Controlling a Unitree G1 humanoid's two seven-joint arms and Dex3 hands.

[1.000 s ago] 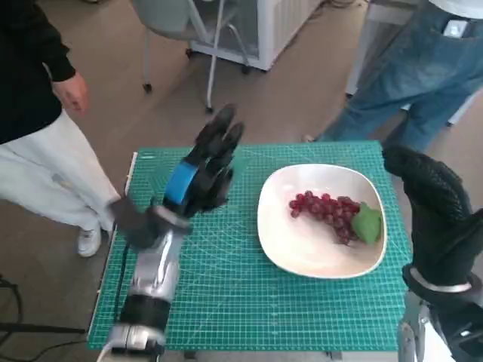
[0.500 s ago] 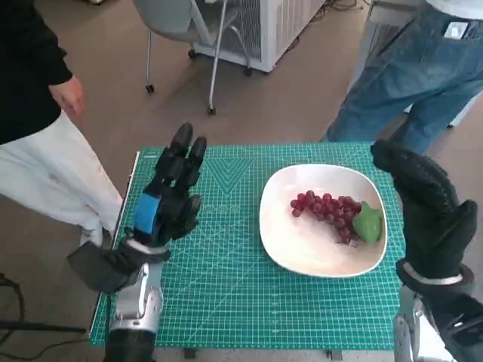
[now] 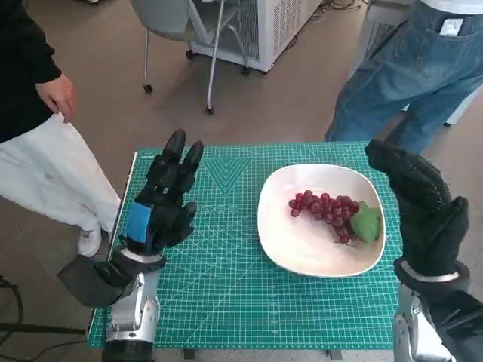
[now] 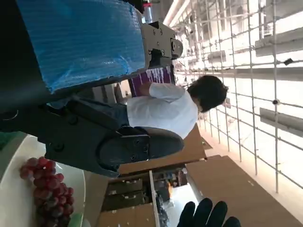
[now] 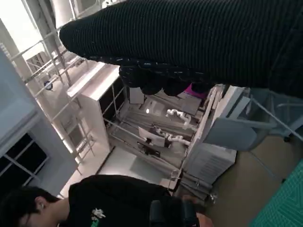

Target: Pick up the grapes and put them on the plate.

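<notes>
A bunch of red grapes [image 3: 324,211] with a green leaf lies in the white plate [image 3: 302,253] on the right half of the green mat; the grapes [image 4: 47,189] also show in the left wrist view. My left hand [image 3: 162,200], black with blue tape, is raised over the mat's left side, fingers stretched out and holding nothing. Its fingers [image 4: 128,146] are bare in the left wrist view. My gloved right hand [image 3: 423,211] stands upright at the plate's right edge, empty, with its fingers extended. The glove [image 5: 199,42] fills the right wrist view's top.
The green cutting mat [image 3: 226,294] covers the small table. One person in white trousers [image 3: 45,173] stands at the left, another in jeans [image 3: 407,75] at the far right. A chair [image 3: 181,30] and a white unit stand behind the table.
My left hand has pulled back from the mat's middle toward its left side and lowered. The right hand has shifted slightly. The grapes stay in the plate.
</notes>
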